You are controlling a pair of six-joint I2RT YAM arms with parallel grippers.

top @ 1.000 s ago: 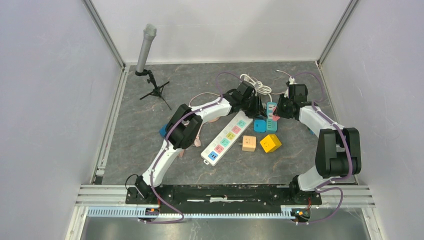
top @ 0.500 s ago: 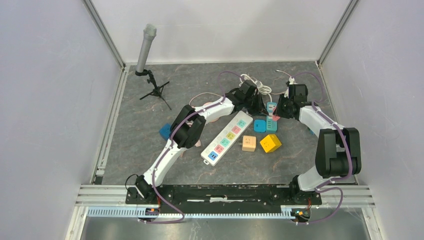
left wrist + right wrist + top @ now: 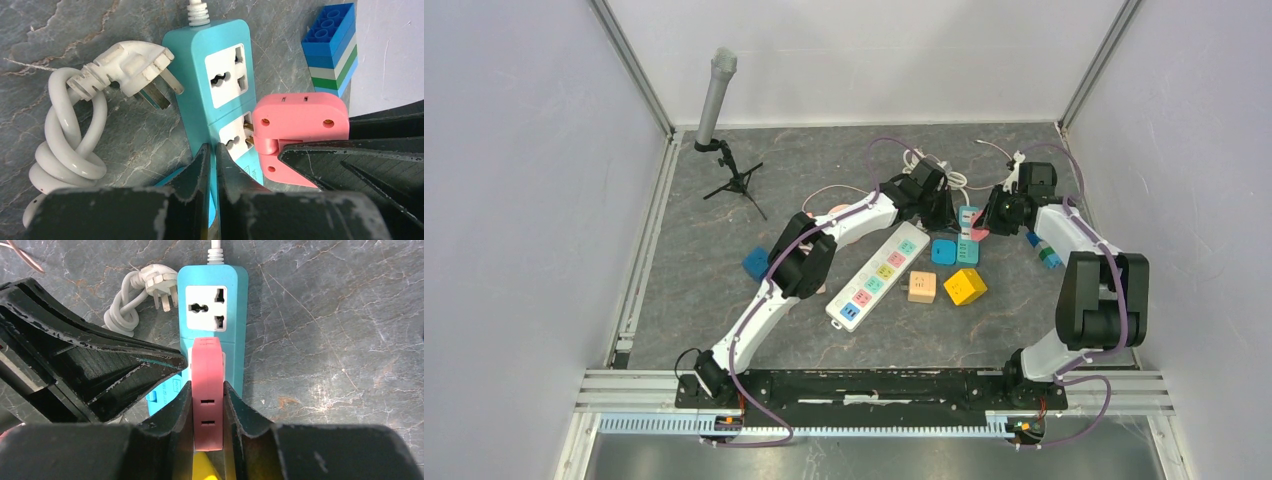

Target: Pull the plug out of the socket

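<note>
Pink plug sits clamped in the outstretched right gripper (closed left gripper touches blue socket).

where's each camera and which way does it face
Top external: above and behind, looking down at the grey marbled table; left arm and right arm show.
Left wrist: behind the left gripper, facing the teal plastic socket strip.
Right wrist: behind the right gripper, clamped on the pink plastic plug.
Wrist views share strip and plug.

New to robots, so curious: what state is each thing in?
teal socket strip: one outlet empty.
pink plug: tilted, prongs part-way out of the other outlet.
white plug: unplugged, lying loose.
left claw: shut, tips on the teal socket strip.
right claw: shut on the pink plug.
</note>
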